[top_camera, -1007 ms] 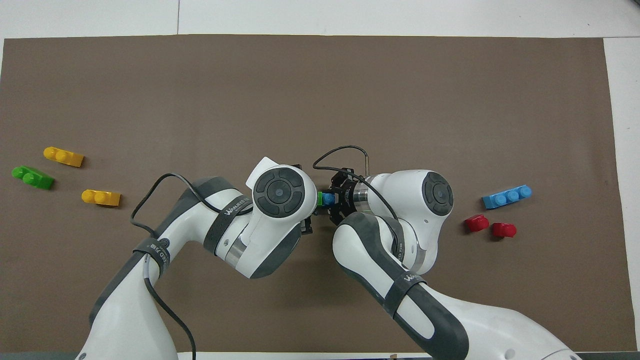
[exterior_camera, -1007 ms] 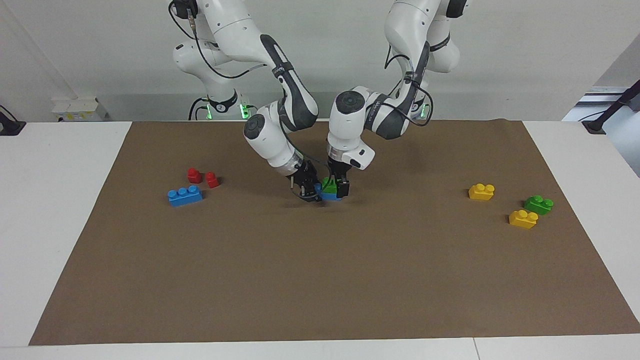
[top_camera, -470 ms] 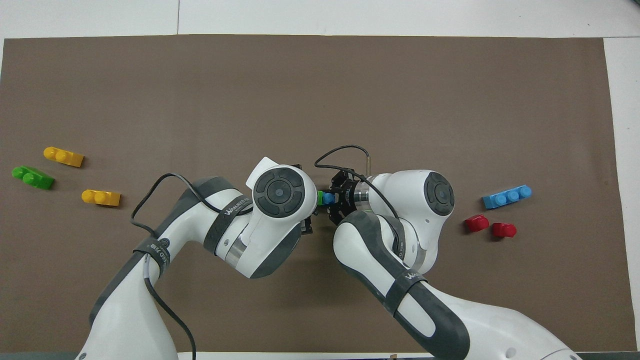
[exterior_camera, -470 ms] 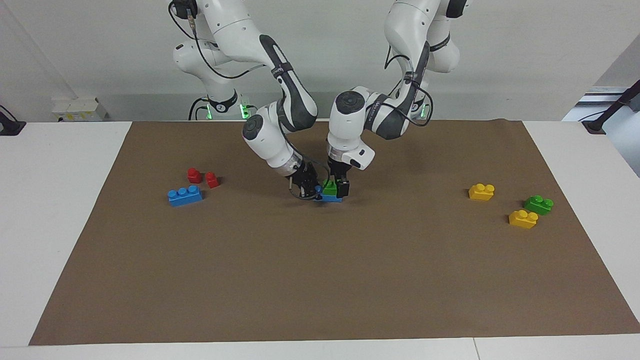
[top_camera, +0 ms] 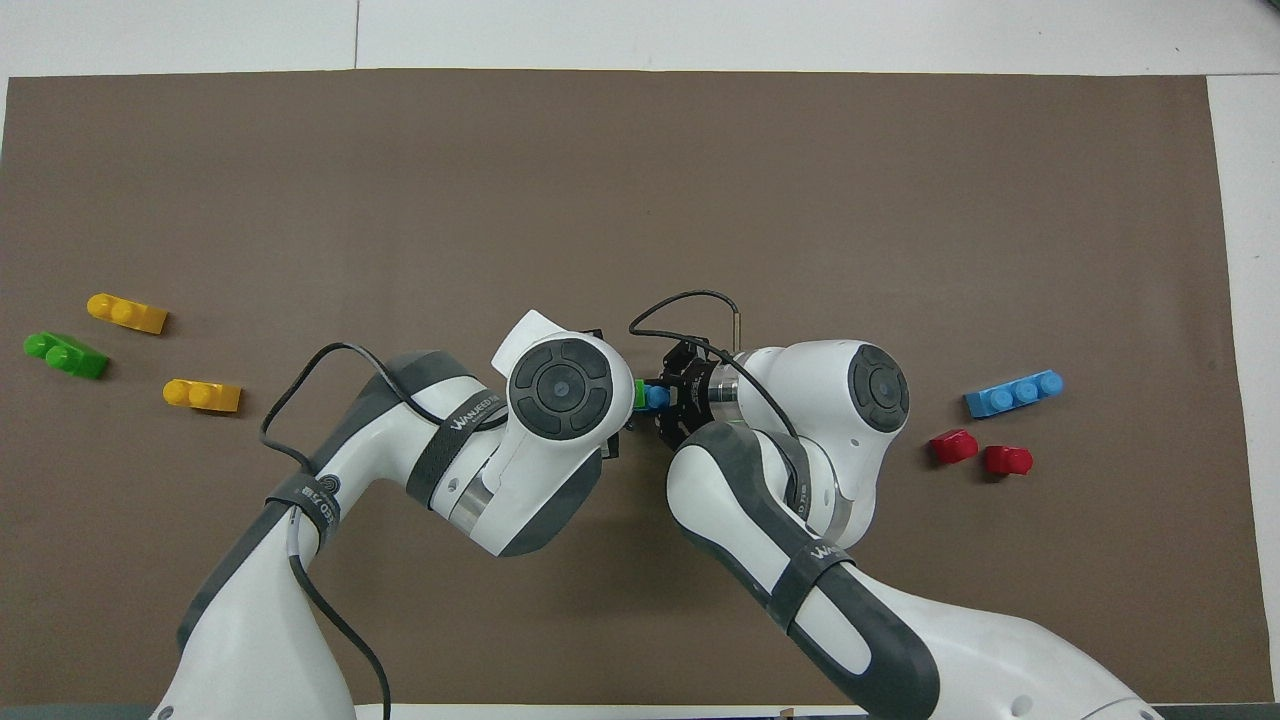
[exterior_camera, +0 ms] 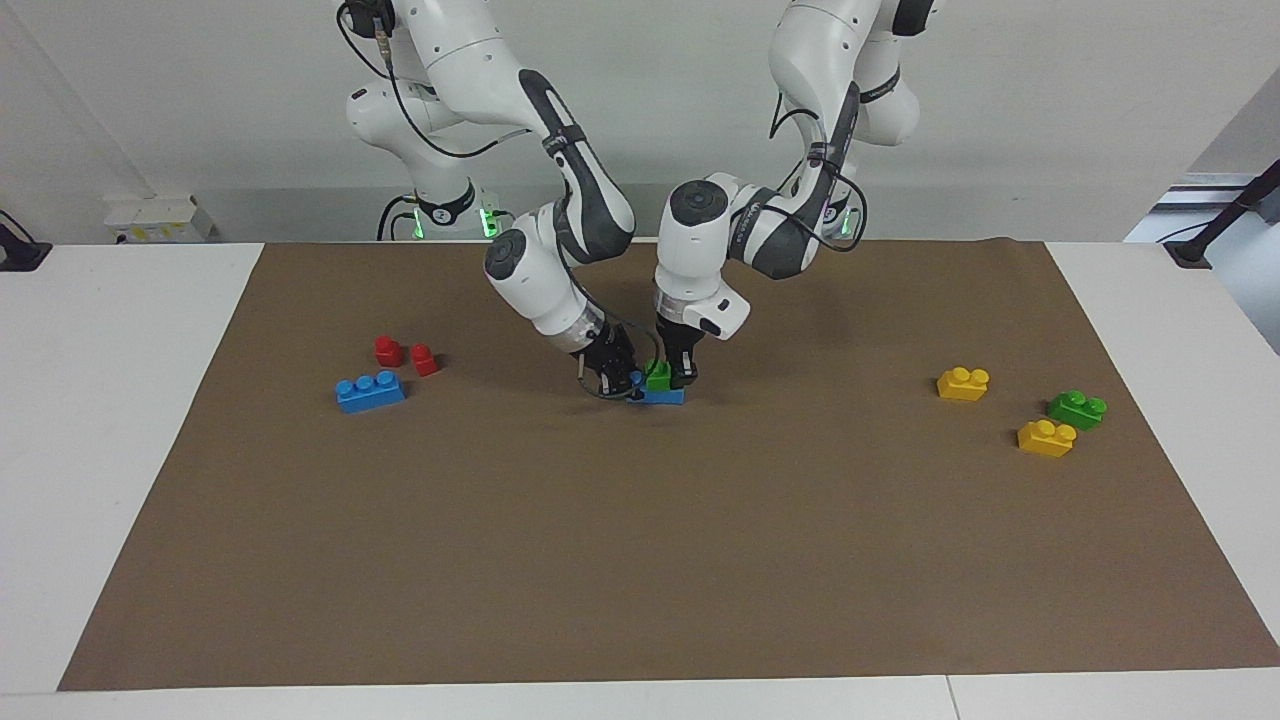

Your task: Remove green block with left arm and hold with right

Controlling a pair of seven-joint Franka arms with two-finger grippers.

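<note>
While both arms meet at frame ctr, left gripper (exterior_camera: 680, 377) clamped on green block (exterior_camera: 658, 376), stacked atop blue brick (exterior_camera: 660, 396), right gripper (exterior_camera: 616, 384) pinching brick's end.

A brown mat (exterior_camera: 640, 560) covers a white table (exterior_camera: 110, 400) before a pale wall (exterior_camera: 1050, 110).

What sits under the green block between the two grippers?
The green block sits on a blue brick lying on the brown mat. The left gripper and right gripper cover the brick's ends.
</note>
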